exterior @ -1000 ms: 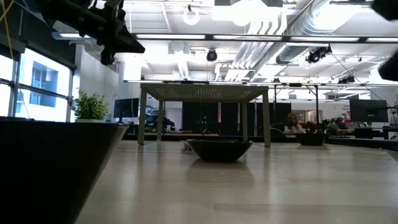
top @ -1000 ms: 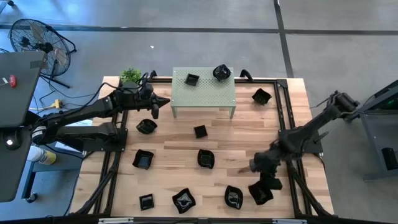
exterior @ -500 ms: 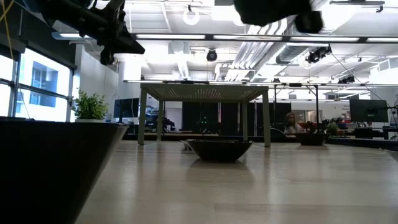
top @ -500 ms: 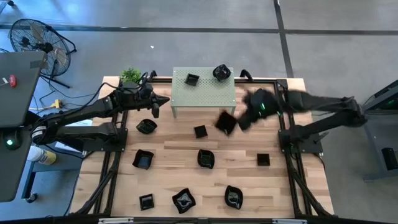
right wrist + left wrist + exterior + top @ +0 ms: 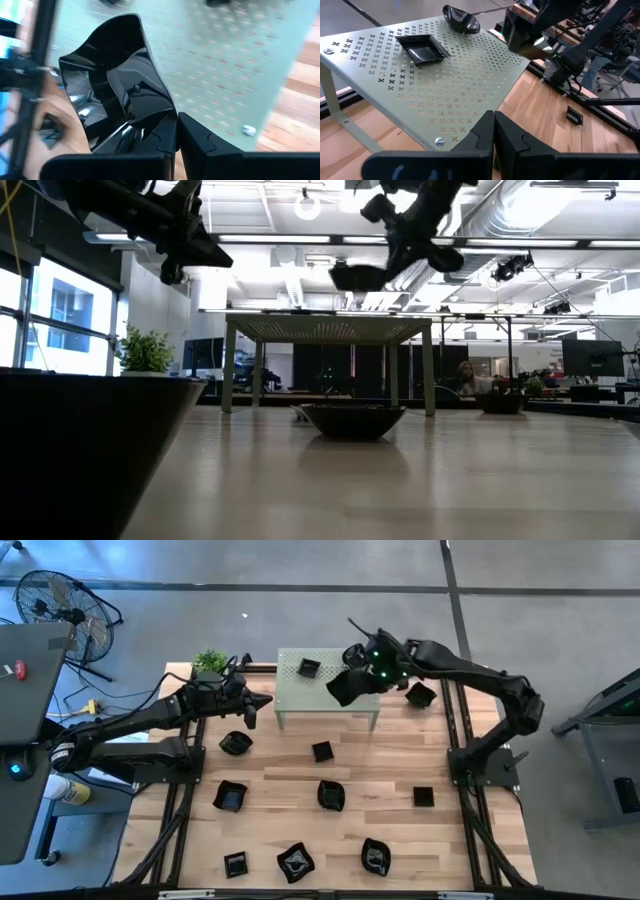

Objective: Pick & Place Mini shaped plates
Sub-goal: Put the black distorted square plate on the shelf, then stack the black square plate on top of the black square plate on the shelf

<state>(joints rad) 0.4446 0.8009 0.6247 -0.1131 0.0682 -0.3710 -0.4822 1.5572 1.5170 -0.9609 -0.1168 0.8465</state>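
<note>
right gripper [image 5: 352, 683], jaws clamped on a wavy plate [image 5: 341, 689], hangs above the green stand [image 5: 300, 695]; left jaws together, nearby.

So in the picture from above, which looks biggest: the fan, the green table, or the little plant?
1. The green table looks largest.
2. The fan looks next, though it stands on the floor, farther from the camera, so it's unsure.
3. The plant looks smallest.

Glossy black plates [image 5: 330, 794]; pale green stand [image 5: 320, 690] patterned with small crosses.
</note>
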